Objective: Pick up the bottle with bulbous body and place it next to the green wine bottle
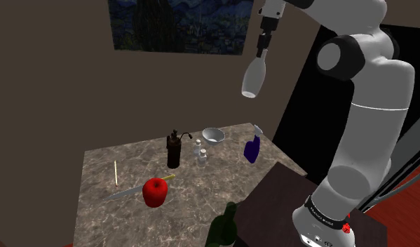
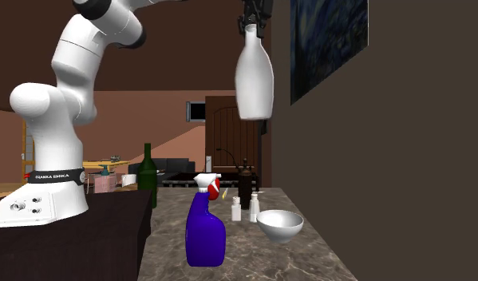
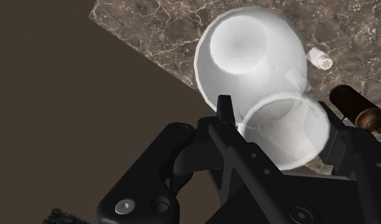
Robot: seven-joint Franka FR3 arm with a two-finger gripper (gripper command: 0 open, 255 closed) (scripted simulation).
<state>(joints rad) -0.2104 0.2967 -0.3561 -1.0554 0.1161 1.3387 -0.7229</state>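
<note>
The white arm (image 1: 369,105) rose from its dark stand (image 1: 275,200) at the shoulder view's lower right and reached up and to the left, over the marble-patterned table (image 1: 124,214). A dark blue painting (image 1: 180,24) hung on the brown wall at the far side.

The hand (image 1: 262,49) was clamped on the neck of the white bottle (image 1: 253,78), which hung upright with its rounded body downward, high in the air and well clear of the table. It hung above the table's far right part, roughly over the white bowl (image 1: 213,135) and the blue spray bottle (image 1: 252,149). In the wrist view the black fingers (image 3: 224,111) clasped the neck on both sides.

The green wine bottle (image 1: 223,228) stood at the near edge of the table, just beside the stand and well apart from the white bottle.

A dark bottle (image 1: 174,149) stood near the middle of the table, with two small shakers (image 1: 200,150) between it and the bowl. Nearer lay a red apple (image 1: 155,191), touching a knife (image 1: 127,191) on its left, and a thin pale stick (image 1: 116,172) lay farther left.
</note>
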